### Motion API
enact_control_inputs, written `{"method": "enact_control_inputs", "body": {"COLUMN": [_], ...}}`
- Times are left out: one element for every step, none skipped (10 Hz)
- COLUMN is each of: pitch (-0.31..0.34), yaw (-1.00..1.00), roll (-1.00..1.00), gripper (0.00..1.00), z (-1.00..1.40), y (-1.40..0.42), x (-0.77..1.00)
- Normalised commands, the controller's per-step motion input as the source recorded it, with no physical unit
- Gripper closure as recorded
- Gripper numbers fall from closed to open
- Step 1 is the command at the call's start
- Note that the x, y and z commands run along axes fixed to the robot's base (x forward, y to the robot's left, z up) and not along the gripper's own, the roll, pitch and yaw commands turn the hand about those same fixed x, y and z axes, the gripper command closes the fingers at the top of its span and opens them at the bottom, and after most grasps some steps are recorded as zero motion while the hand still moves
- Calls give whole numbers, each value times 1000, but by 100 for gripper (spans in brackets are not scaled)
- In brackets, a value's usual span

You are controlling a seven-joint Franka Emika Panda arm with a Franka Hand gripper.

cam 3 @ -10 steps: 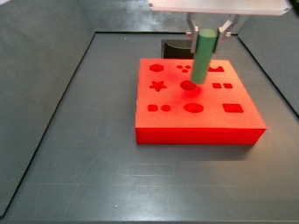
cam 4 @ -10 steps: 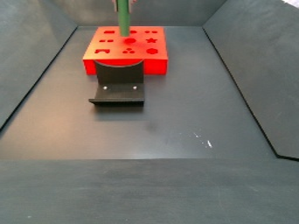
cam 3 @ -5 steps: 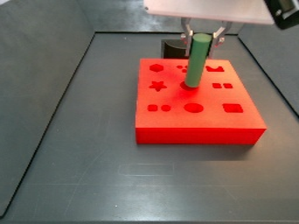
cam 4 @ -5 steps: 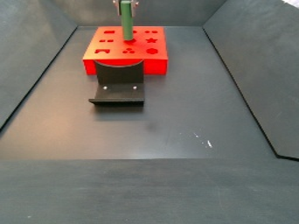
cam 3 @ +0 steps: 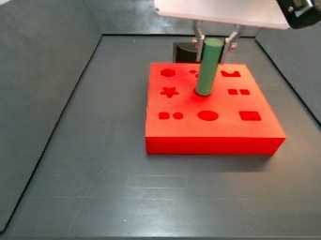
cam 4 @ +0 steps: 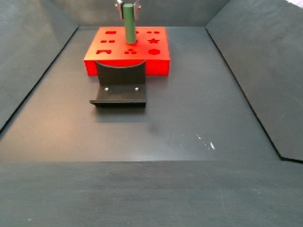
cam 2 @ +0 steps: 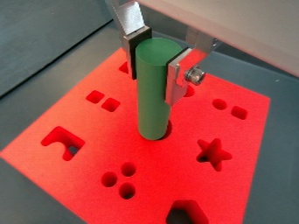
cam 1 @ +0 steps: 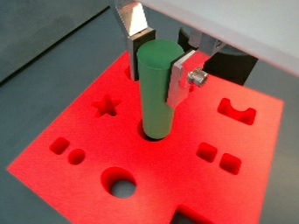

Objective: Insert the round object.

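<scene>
The green peg (cam 1: pixel 156 92) stands upright with its lower end just over a round hole of the red block (cam 1: pixel 70 188). It also shows in a wrist view (cam 2: pixel 153 87) and in both side views (cam 3: pixel 208 67) (cam 4: pixel 128 24). My gripper (cam 1: pixel 162 54) is shut on the peg's upper end, one silver finger (cam 1: pixel 183 77) on each side. The gripper also shows in a wrist view (cam 2: pixel 158 54) and in a side view (cam 3: pixel 216 37). The red block (cam 3: pixel 211 141) has several shaped holes: star, circles, squares.
The dark fixture (cam 4: pixel 120 90) stands on the floor beside the red block (cam 4: pixel 92 66); its top shows behind the block in a side view (cam 3: pixel 189 50). Dark bin walls (cam 3: pixel 51 103) surround the grey floor.
The gripper and peg have moved slightly across the block toward the round hole and lowered, so the peg's tip now is just above the hole.
</scene>
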Motion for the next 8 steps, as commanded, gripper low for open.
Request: {"method": "enact_control_inputs", "body": {"pitch": [11,4,0,-16,-169,-194,-193,-186], "yaw": [-89,-57,-51,-46,0,0,0,0], "roll": [-341,-114,-6,50,207,230,236,267], "gripper": [100,100,100,100,100,100,100,100], "z": [-29,-123,-237,-543,-700,-609,-611,-583], "y": [0,-129,-11,-49,-94,-77,-57,-43], "x": [-77,3,97,31,54,54,29,43]}}
